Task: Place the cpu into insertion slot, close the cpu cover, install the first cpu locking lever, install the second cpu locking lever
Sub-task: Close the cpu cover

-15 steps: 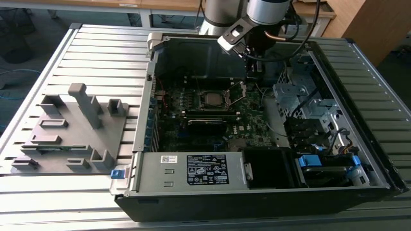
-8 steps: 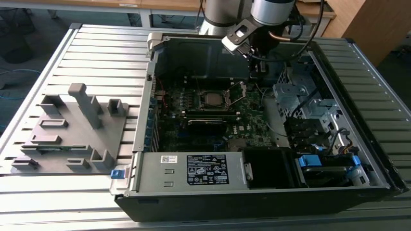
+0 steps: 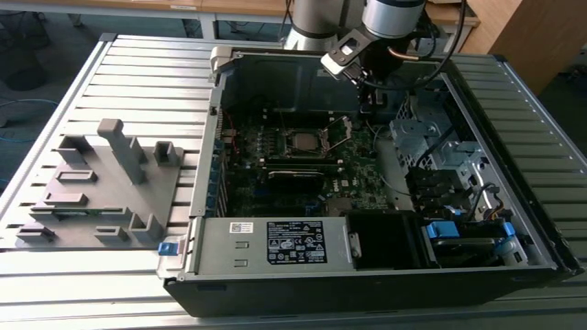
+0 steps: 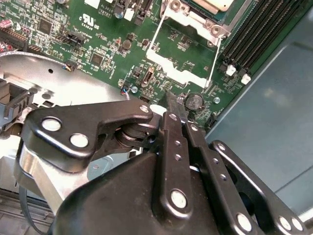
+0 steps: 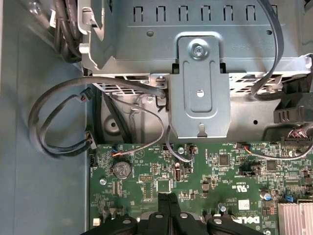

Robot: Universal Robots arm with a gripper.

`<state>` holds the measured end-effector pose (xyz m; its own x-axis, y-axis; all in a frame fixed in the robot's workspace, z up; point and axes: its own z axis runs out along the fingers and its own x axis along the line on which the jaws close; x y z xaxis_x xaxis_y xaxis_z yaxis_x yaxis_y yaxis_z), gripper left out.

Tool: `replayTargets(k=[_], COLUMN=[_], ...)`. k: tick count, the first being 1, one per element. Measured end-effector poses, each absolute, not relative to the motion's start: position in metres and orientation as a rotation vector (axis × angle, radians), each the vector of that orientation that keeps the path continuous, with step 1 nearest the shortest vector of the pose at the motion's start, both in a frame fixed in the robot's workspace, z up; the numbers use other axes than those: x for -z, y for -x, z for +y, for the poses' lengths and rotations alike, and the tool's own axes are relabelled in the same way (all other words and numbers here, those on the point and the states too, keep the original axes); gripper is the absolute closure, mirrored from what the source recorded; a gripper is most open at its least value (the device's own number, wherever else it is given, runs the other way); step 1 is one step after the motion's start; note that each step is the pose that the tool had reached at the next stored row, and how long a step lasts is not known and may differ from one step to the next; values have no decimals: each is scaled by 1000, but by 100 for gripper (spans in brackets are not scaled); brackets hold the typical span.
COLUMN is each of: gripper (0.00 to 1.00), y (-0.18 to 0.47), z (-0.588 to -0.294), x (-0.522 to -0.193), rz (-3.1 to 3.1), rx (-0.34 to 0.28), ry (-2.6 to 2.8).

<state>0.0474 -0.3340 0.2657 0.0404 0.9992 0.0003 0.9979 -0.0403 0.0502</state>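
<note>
Slatted metal table (image 3: 137, 75), open computer case (image 3: 220, 240), we see gripper (image 4: 175, 108) clenched empty over motherboard (image 4: 98, 29), cpu (image 3: 301, 141) in insertion slot (image 3: 282, 141), cpu cover (image 4: 177, 68) open

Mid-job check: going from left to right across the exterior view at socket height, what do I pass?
grey fixture → insertion slot → raised cpu cover → silver drive cage

Your arm (image 3: 392, 15) angles down from above; your gripper (image 4: 179, 116) points downward, its fingers (image 4: 171, 139) pressed flat together.
</note>
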Motion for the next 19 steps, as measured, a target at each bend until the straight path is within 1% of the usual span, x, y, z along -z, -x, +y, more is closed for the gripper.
replayTargets(k=[12, 19], gripper=[90, 90], y=[-50, -50], z=[-333, -332], x=[-253, -245], rz=[2143, 2143], rx=[-13, -2], ry=[-2229, -2229])
